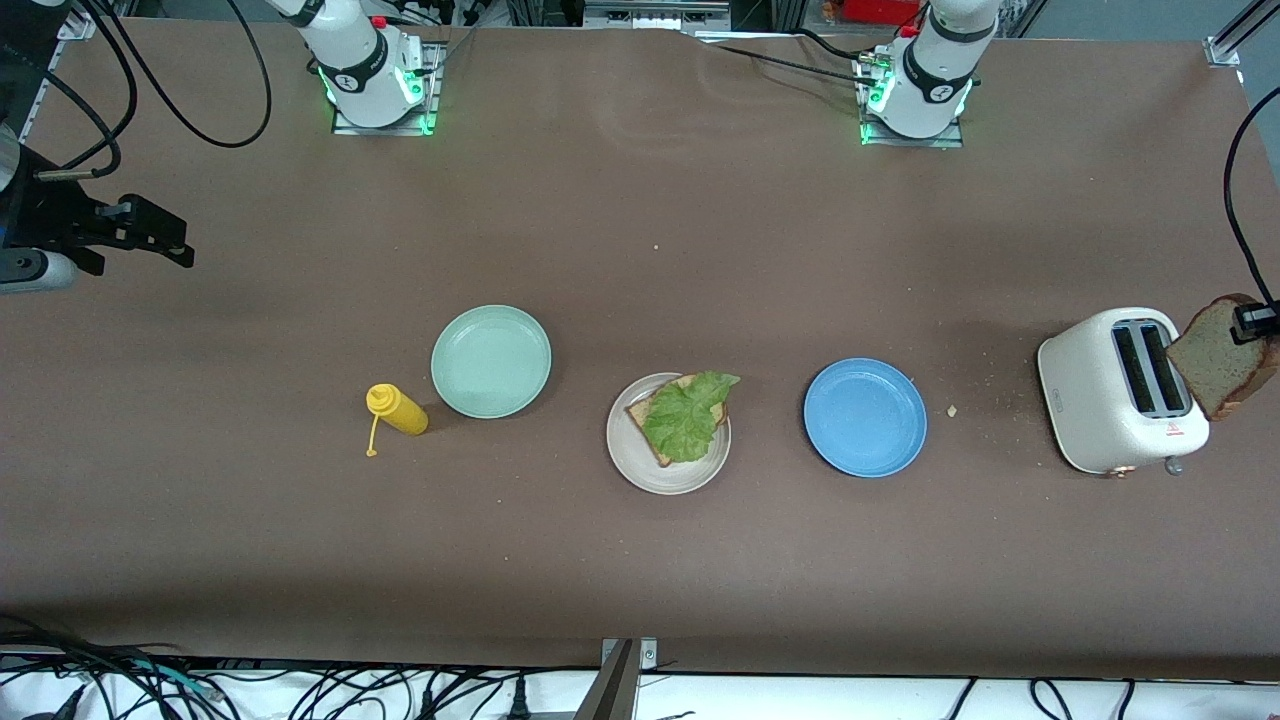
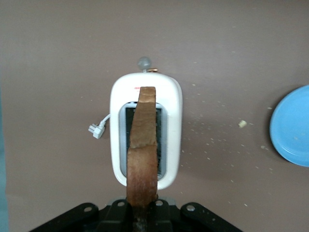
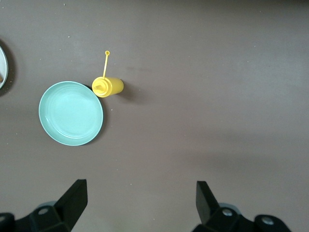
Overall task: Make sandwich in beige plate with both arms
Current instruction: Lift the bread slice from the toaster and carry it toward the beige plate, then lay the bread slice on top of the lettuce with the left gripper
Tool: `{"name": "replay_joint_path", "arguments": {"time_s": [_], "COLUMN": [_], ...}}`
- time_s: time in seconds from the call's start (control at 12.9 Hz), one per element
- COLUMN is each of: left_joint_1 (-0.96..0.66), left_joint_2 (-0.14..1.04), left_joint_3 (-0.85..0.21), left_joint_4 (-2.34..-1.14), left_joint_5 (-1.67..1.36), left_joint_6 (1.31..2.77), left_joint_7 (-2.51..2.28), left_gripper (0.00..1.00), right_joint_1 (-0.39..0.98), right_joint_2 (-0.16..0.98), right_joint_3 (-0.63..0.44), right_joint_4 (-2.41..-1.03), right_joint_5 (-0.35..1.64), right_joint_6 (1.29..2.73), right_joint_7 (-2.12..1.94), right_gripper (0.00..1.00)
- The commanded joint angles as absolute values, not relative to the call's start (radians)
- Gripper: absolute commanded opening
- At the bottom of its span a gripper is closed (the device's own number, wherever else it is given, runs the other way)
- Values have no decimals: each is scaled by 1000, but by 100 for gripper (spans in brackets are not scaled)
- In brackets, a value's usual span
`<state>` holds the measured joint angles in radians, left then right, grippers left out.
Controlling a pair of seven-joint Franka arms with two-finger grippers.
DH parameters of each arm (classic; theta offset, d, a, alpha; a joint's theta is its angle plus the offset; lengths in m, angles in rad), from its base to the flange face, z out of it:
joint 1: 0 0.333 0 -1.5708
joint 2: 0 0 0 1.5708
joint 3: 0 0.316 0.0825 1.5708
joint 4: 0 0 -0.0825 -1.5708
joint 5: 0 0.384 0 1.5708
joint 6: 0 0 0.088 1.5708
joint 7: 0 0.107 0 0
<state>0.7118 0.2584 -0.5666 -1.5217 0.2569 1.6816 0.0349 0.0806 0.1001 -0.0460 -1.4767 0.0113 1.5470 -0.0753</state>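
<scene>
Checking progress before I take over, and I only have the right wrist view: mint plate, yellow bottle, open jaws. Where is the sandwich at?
Observer: On the beige plate there is one bread slice with a lettuce leaf on top, no top slice.
Operator: Left arm?
Observer: The left gripper is shut on a second slice over the toaster.
Operator: Anything between toaster and beige plate?
Observer: A blue plate, with nothing on it.

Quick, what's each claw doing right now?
Left gripper: shut on a bread slice, above the toaster.
Right gripper: open, holding nothing, over bare table at the right arm's end.
</scene>
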Motion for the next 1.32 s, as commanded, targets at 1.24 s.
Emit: {"name": "replay_joint_path", "arguments": {"time_s": [1.24], "left_joint_1": [157], "left_joint_2": [646], "left_joint_3": [-721], "left_joint_4": [-1610], "left_joint_5": [-204], "left_joint_6": [2469], "left_joint_7": [-859], "left_gripper": [0], "right_joint_1": [100], "right_joint_2": [91], "right_joint_3": [-46], "right_joint_4": [-1480], "right_joint_5": [-34], "right_joint_6": [1549], "right_joint_7": [-58], "right_gripper": [100]}}
